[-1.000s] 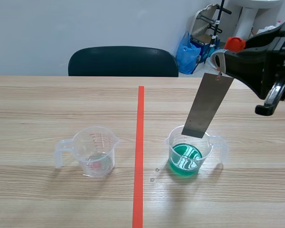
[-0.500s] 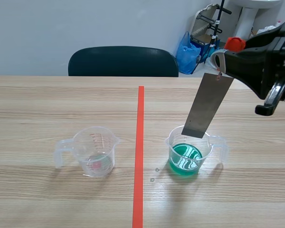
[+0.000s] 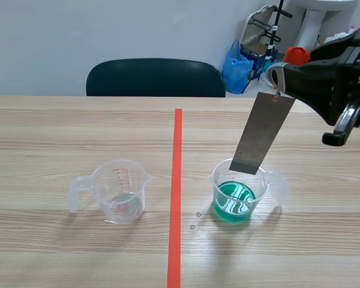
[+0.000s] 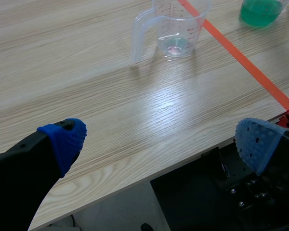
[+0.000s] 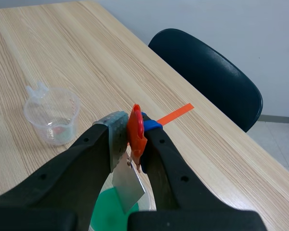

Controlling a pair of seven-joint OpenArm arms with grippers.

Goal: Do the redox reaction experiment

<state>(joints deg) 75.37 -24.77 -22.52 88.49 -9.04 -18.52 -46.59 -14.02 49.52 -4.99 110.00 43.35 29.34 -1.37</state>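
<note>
A grey metal strip [image 3: 264,133] hangs tilted from an orange clip [image 3: 296,55], and my right gripper [image 3: 282,78] is shut on that clip. The strip's lower end sits at the far rim of a clear beaker [image 3: 240,192] holding green liquid, above the liquid. In the right wrist view the clip [image 5: 136,132] is pressed between my right gripper's [image 5: 130,130] fingers, with the strip [image 5: 126,185] over the green beaker [image 5: 111,214]. A second clear beaker [image 3: 121,191], nearly empty, stands left of the tape line. My left gripper [image 4: 159,142] is open over the table's near edge, well short of that beaker [image 4: 178,29].
An orange-red tape line [image 3: 176,192] runs down the table between the beakers. A dark chair [image 3: 156,77] stands behind the far edge, with a blue bag [image 3: 235,65] and clutter beyond it. A few small droplets lie near the green beaker.
</note>
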